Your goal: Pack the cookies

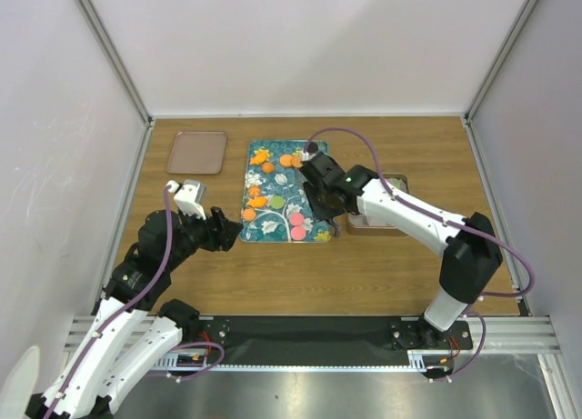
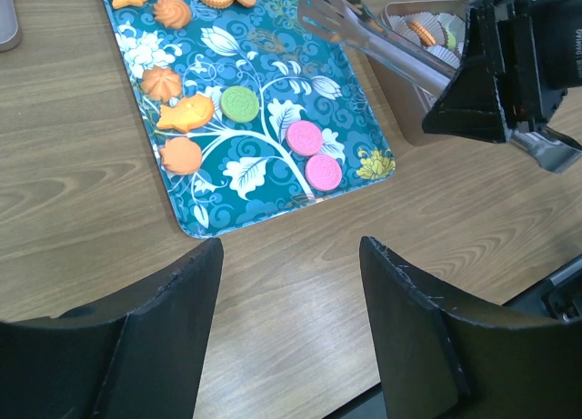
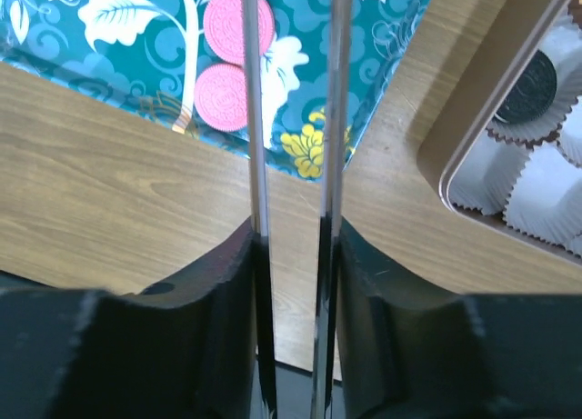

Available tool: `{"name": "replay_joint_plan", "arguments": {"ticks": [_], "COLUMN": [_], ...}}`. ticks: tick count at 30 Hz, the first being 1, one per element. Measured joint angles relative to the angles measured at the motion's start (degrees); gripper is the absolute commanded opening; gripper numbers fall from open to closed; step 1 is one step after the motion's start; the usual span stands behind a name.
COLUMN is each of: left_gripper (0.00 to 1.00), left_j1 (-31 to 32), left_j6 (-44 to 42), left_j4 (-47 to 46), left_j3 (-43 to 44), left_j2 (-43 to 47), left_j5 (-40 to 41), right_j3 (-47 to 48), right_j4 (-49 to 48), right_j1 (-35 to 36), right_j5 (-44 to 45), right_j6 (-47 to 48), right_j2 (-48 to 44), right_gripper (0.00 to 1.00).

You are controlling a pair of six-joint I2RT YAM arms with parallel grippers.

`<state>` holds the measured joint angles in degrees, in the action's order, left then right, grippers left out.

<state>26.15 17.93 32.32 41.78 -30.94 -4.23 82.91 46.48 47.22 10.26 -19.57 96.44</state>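
The cookies lie on a teal floral tray [image 1: 273, 224]: orange ones [image 1: 264, 164] at the far end, a green one [image 2: 239, 103] and two pink ones [image 2: 305, 138] near the front. My right gripper [image 3: 293, 233] is shut on metal tongs [image 3: 252, 119], whose two arms run out over the tray's front right corner beside the pink cookies [image 3: 238, 24]. The tong tips [image 2: 318, 5] hang above the tray with nothing seen between them. Over bare wood left of the tray, my left gripper [image 2: 291, 246] stands open and holds nothing.
A tan box [image 3: 473, 119] with white paper cups stands right of the tray; one cup holds a black cookie [image 3: 530, 87]. A brown empty tray [image 1: 196, 152] sits at the back left. White walls close in three sides.
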Motion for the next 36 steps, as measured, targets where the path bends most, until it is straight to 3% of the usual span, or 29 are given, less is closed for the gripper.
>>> {"name": "replay_joint_plan", "arguments": {"ticks": [6, 13, 22, 36], "left_gripper": [0.68, 0.68, 0.68, 0.68], "left_j1": [0.0, 0.0, 0.0, 0.0], "left_j6": [0.0, 0.0, 0.0, 0.0], "left_j4": [0.0, 0.0, 0.0, -0.02], "left_j3": [0.0, 0.0, 0.0, 0.0], "left_j2": [0.22, 0.26, 0.26, 0.26], "left_j5": [-0.02, 0.0, 0.0, 0.0], "right_j3": [-0.55, 4.61, 6.73, 8.68], "right_j4": [0.22, 1.22, 1.92, 2.56], "right_j1": [0.94, 5.25, 5.62, 7.1], "right_j5": [-0.39, 0.44, 1.01, 1.42], "right_j6": [-0.09, 0.35, 1.25, 1.73], "right_j2": [0.48, 9.11, 13.03, 14.67], "right_gripper": [0.4, 0.42, 0.5, 0.47]}}
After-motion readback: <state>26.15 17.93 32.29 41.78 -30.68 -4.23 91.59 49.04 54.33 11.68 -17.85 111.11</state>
